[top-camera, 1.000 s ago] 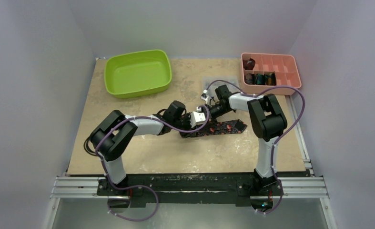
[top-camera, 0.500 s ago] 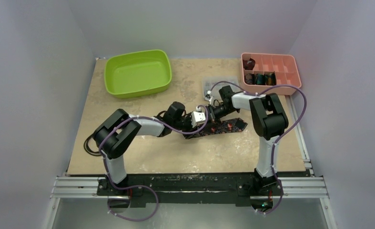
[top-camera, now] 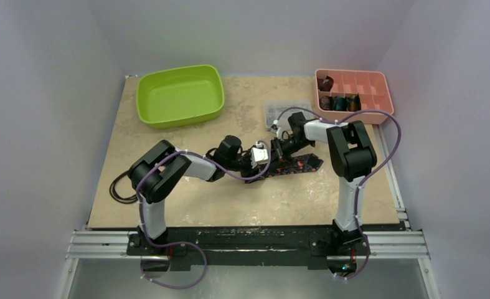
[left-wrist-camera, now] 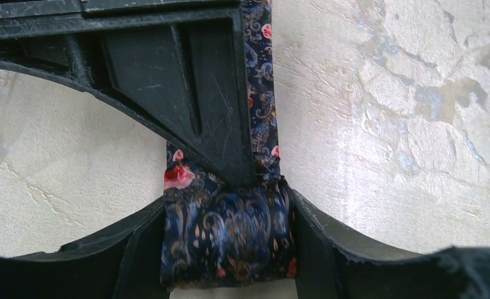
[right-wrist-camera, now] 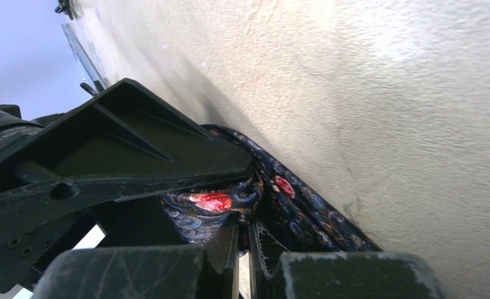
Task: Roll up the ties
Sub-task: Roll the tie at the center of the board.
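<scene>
step: rolling | floral tie (top-camera: 298, 163) mid-desk (top-camera: 186, 199), rolled end between both arms, tail flat | left gripper (left-wrist-camera: 228, 218) part-open flanking roll, grip uncertain | right gripper (right-wrist-camera: 245, 227) closed at roll | risk: coil may spring loose if left jaws slacken

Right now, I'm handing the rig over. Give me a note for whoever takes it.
Grippers: the left gripper has its fingers on either side of the rolled end, grip unclear. The right gripper is shut, tips at that roll.
Things: the tie lies mid-table, partly rolled, the rest flat.
Done: several rolled ties sit in the pink tray.
Left: finish this roll, then probably tray it.
</scene>
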`<state>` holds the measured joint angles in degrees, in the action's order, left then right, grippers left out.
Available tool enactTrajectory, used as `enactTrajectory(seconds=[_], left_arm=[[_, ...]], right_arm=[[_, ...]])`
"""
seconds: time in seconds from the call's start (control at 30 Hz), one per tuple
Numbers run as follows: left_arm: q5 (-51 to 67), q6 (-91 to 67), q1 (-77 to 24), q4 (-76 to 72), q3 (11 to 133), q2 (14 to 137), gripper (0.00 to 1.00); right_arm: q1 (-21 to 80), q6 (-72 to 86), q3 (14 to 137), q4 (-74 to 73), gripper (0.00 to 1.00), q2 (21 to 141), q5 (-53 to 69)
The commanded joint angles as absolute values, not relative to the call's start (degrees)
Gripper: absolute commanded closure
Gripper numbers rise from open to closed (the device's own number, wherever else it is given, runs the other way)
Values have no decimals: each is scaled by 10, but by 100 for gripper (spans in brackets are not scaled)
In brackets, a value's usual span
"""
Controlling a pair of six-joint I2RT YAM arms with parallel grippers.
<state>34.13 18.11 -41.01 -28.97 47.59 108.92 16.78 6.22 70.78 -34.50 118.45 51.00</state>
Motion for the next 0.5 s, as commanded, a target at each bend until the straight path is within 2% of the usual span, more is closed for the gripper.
enactTrajectory(seconds=[0.0,0.13,0.33,0.4,0.47], left_arm=[[357,208,-410,-324,457,1101,40],[360,207,-409,-326,461,1104,41],[362,182,-409,-316,466,1102,47],[364,157,-409,-318,467,1102,52],[358,131,-409,-302,479,1105,64]], right_arm=[[165,29,714,-337,100,1217,367],[165,23,720,-342,100,1225,354],[166,15,724,-344,100,1232,338],[166,10,726,-348,100,1234,330],[170,6,732,-354,100,1234,344]])
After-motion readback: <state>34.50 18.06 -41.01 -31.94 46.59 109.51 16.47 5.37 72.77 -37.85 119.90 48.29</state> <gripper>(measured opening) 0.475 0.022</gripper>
